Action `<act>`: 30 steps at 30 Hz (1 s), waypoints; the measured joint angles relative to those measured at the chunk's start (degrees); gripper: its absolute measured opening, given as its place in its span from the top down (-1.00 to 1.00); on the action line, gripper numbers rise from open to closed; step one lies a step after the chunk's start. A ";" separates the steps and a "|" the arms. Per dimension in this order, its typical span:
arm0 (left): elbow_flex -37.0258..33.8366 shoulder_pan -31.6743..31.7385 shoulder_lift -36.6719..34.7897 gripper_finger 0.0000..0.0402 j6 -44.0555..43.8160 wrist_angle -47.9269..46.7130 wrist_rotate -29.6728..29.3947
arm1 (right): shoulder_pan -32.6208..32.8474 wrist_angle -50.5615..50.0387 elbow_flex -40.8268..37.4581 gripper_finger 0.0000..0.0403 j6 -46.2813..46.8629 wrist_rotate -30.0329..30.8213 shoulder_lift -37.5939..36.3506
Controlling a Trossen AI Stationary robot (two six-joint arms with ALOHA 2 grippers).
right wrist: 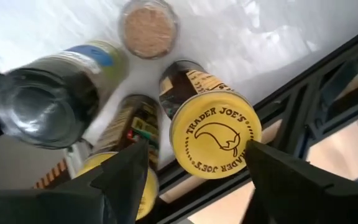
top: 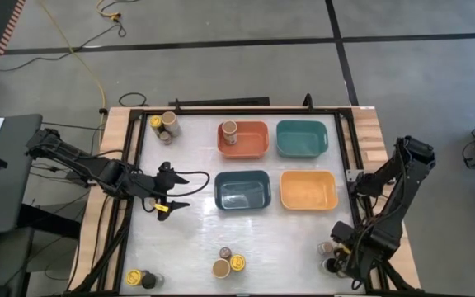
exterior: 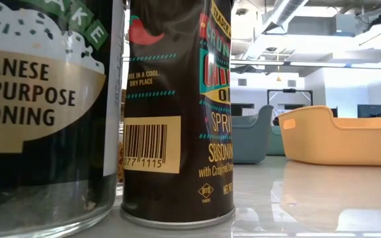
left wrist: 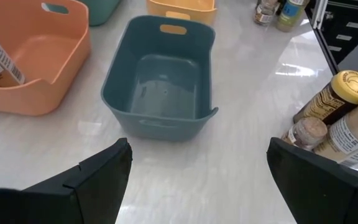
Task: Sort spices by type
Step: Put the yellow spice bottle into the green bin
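- Where the high view looked down, four smooth plastic bins sat mid-bench (top: pixel 188 239); one jar (top: pixel 229 129) stood inside the orange bin (top: pixel 254 148).
- Low view: two cylindrical jars (exterior: pixel 177 112) stood side by side.
- Left wrist: the left gripper (left wrist: pixel 197 177) gaped empty before the blue bin (left wrist: pixel 160 81).
- Right wrist: the right gripper (right wrist: pixel 194 168), jaws apart, straddled a yellow-lidded jar (right wrist: pixel 215 135) among four.

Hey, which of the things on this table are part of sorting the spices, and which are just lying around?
For the job:
- spice jars in clusters near the table's corners and front edge
- jar in the orange bin
- orange bin, teal bin, blue bin, yellow bin

Lying about:
- yellow cable on the floor
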 joint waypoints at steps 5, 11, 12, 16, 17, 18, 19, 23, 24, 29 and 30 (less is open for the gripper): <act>0.00 0.00 0.00 -0.78 0.01 -0.12 -0.84 | 0.00 0.19 0.48 -0.52 2.48 0.47 -0.84; 0.00 0.02 0.00 -0.78 0.01 -0.30 -0.90 | 0.00 -0.68 1.35 -0.52 2.59 0.57 -0.99; 0.00 0.02 0.00 -0.78 0.01 -0.30 -0.90 | 0.00 -0.93 1.54 -0.52 2.61 0.76 -0.99; 0.00 0.02 0.00 -0.78 0.01 -0.32 -0.90 | 0.11 -3.29 1.69 -0.52 2.60 0.88 -0.99; 0.00 0.02 0.00 -0.78 0.01 -0.33 -0.90 | 0.09 -3.60 1.63 -0.52 2.60 0.88 -0.99; 0.00 0.02 0.00 -0.78 0.01 -0.34 -0.90 | 0.09 -3.60 1.50 -0.52 2.50 0.91 -1.02; 0.00 0.02 0.00 -0.78 0.01 -0.34 -0.90 | 0.09 -3.50 1.45 -0.52 2.24 0.91 -1.02; 0.00 0.02 0.00 -0.78 0.01 -0.32 -0.90 | 0.09 -3.09 1.45 -0.52 1.08 1.08 -0.93; 0.00 0.02 0.00 -0.78 -0.02 -0.32 -0.90 | 0.09 -3.05 1.45 -0.52 1.08 1.29 -0.93; 0.00 0.02 0.00 -0.78 -0.51 -0.40 -0.88 | 0.09 -3.01 1.45 -0.52 1.08 1.88 -0.93; 0.00 0.02 0.00 -0.78 -0.52 -0.40 -0.88 | 0.08 -3.00 1.45 -0.52 1.08 1.89 -0.93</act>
